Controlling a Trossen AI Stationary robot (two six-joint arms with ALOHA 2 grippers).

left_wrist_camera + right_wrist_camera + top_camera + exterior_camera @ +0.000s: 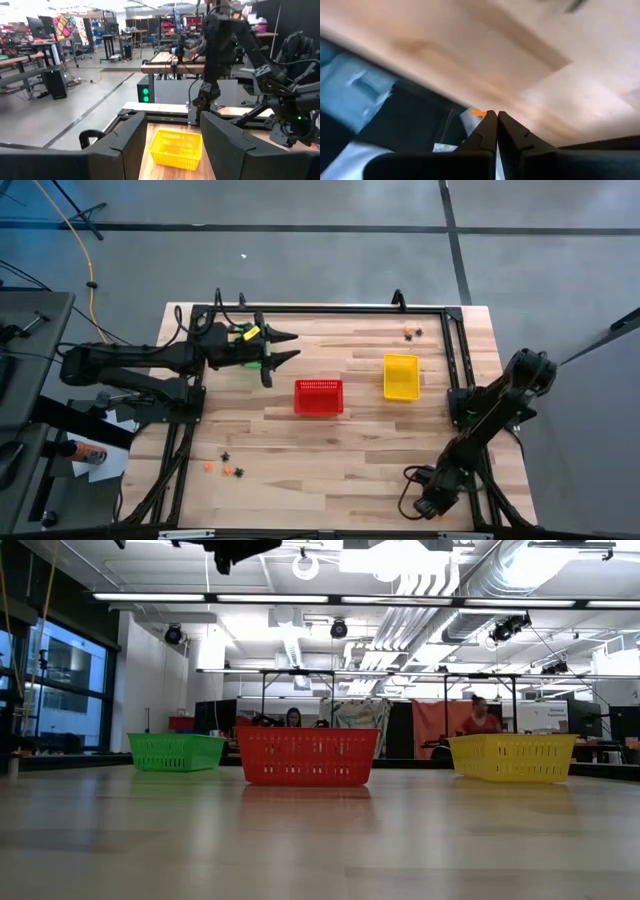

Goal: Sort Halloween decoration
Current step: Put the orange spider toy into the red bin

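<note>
Halloween decoration [225,468] lies scattered on the surface's near left, more by the far right corner: tiny, light, likely slippery, so I'd pinch each across its body. My left pincer [286,348] hangs spread; my right pincer [496,120] is pressed together on an orange trinket.

The table [330,450] is pale wood in long planks, framed by black rails. On it stand 3 mesh baskets: a red basket [318,397], a yellow basket [401,376] and a green basket [177,751]. The tiny trinkets [225,468] show orange and black, as do the trinkets by the far rail [411,332]. Both arms are dark; the left gripper [283,347] is black with a green-yellow patch behind it.
</note>
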